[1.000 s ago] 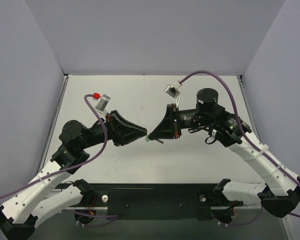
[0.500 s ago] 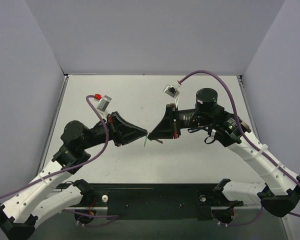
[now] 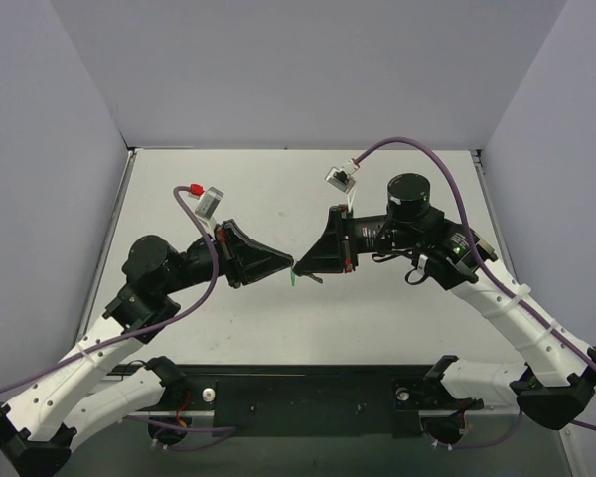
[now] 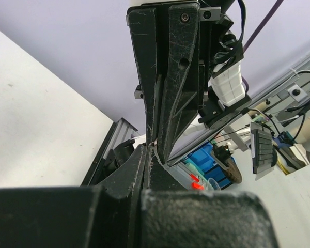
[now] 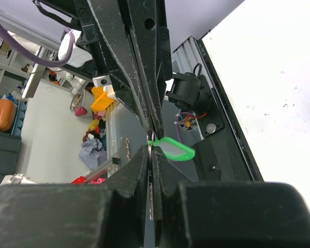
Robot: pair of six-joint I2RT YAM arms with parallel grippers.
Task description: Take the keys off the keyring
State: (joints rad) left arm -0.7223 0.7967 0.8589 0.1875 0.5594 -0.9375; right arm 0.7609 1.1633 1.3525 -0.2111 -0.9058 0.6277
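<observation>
Both grippers meet tip to tip above the middle of the table. My right gripper (image 5: 151, 148) is shut on the key (image 5: 150, 173), a thin silver-grey blade seen edge-on between its fingers. The keyring's green tag (image 5: 173, 149) hangs just off those tips, and from above the green tag (image 3: 294, 277) shows as a speck between the two arms. My left gripper (image 3: 290, 266) is shut, its tips pinching the small ring at the tag's top. In the left wrist view my left gripper (image 4: 146, 148) touches the right gripper (image 4: 156, 140) head-on.
The white table (image 3: 278, 194) lies below the raised grippers, with grey walls on three sides. A black base rail (image 3: 308, 390) runs along the near edge. Purple cables (image 3: 204, 283) loop over both arms.
My left gripper's jaws have shut at the keyring's ring. The green tag swung a little under the tips. Both arms stayed nearly in place.
</observation>
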